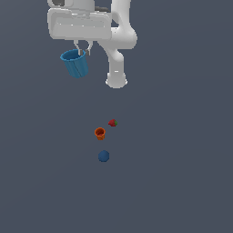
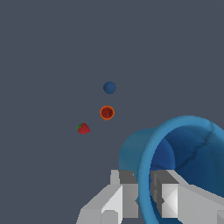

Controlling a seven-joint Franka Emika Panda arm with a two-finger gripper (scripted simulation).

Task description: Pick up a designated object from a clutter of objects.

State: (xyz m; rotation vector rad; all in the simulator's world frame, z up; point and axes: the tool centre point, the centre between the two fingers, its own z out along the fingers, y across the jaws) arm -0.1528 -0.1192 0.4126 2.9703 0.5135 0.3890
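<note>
this is no home or workshop but a bare simulated test scene: a flat, even slate-grey ground (image 1: 182, 182) fills both views, with no walls, furniture or horizon. the white robot arm (image 1: 119, 41) is smooth and evenly shaded like a render, and the few small objects, an orange cup (image 1: 99, 133), a dark blue ball (image 1: 103, 156) and a strawberry-like piece (image 1: 113, 123), are plain, untextured shapes.

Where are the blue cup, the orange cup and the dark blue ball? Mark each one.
blue cup (image 1: 75, 63): exterior view, on its outer wall.
orange cup (image 1: 100, 133): exterior view, on its side just under the rim.
dark blue ball (image 1: 103, 156): exterior view, at its centre.
</note>
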